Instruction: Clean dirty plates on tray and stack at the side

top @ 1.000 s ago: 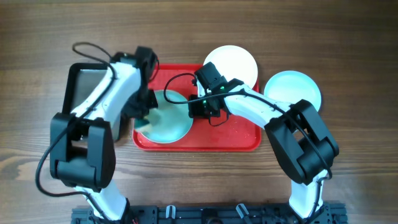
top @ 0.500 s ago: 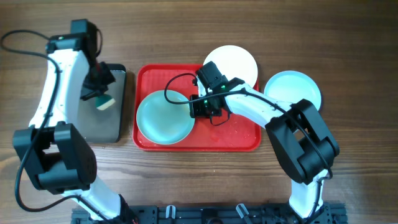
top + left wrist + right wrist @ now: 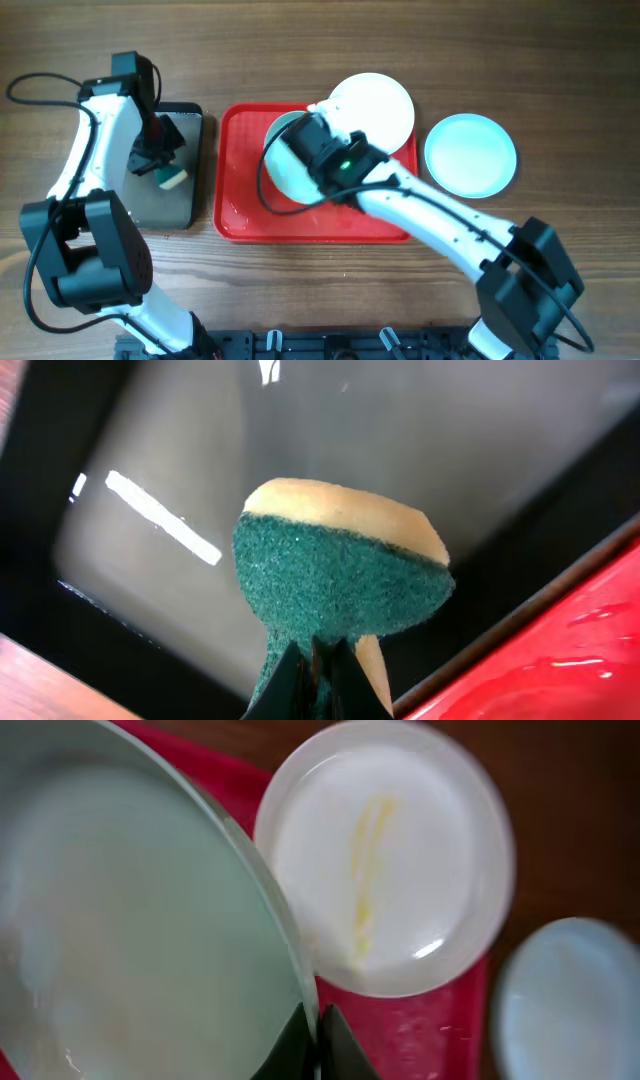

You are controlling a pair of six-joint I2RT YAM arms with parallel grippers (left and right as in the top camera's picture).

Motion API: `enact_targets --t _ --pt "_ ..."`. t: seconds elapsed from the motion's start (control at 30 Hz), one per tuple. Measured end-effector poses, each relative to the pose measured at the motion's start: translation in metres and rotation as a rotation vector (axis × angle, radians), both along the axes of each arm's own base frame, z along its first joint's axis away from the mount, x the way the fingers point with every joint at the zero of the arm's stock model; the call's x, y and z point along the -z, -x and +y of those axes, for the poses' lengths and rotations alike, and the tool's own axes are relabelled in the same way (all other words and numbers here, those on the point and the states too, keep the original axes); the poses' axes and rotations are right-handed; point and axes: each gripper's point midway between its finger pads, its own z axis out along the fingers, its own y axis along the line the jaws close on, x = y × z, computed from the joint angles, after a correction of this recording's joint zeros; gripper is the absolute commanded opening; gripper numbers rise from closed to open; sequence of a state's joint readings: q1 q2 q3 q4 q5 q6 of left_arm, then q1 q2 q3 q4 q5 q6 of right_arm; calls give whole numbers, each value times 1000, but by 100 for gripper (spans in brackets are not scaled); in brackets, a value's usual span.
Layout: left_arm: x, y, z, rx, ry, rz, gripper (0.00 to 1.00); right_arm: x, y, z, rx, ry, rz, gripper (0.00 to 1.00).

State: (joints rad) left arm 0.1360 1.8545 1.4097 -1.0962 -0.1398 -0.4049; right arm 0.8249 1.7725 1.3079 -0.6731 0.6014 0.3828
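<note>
On the wooden table (image 3: pixel 560 60), the red tray (image 3: pixel 240 215) lies at centre, its floor wet and glistening. Left of it lies a dark metal tray (image 3: pixel 180 205). A white plate (image 3: pixel 385 855), marked with a yellow smear, rests over the red tray's far right corner. The second aqua plate (image 3: pixel 470 153) lies on the table to the right, apart from the tray. The first aqua plate (image 3: pixel 283 165) is held over the tray's far half, the right gripper (image 3: pixel 315 1035) pinched onto its rim. Over the dark tray, the left gripper (image 3: pixel 315 665) is clamped on a green-and-yellow sponge (image 3: pixel 340 575).
</note>
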Motion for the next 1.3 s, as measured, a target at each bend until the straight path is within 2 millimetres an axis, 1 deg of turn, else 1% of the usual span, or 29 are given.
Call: enact_targets --t 0.07,0.13,0.33,0.47,0.63,0.87,0.97,1.07,1.13,1.17,1.2,1.23,1.3 --pt "3 3 -1 0 6 10 4 -14 0 -1 9 88 -93 4" --pt "3 2 -2 0 8 5 4 -32 3 -2 20 184 -203 4" --pt "3 0 -2 0 10 -2 4 -72 16 5 30 352 -420 4" --pt "3 0 -2 0 10 -2 4 -89 26 10 32 413 -508 4" --pt "3 0 -2 0 10 -2 4 -99 29 11 34 460 -552 4" --pt "3 0 -2 0 10 -2 4 -99 29 11 25 473 -547 4" --pt "3 0 -2 0 10 -2 4 -88 29 18 -17 438 -492 4" --pt "3 0 -2 0 10 -2 4 -65 32 32 -98 348 -380 4" --pt "3 0 -2 0 12 -2 4 -49 38 45 -163 240 -270 4" --pt "4 0 -3 1 18 -3 4 -45 40 48 -177 181 -224 4" --pt "4 0 -4 0 23 -4 4 -41 41 48 -185 121 -172 4" --pt "4 0 -5 1 27 -5 4 -41 39 43 -178 44 -115 4" --pt "4 0 -6 1 34 -5 4 -44 30 28 -147 -85 -29 4"
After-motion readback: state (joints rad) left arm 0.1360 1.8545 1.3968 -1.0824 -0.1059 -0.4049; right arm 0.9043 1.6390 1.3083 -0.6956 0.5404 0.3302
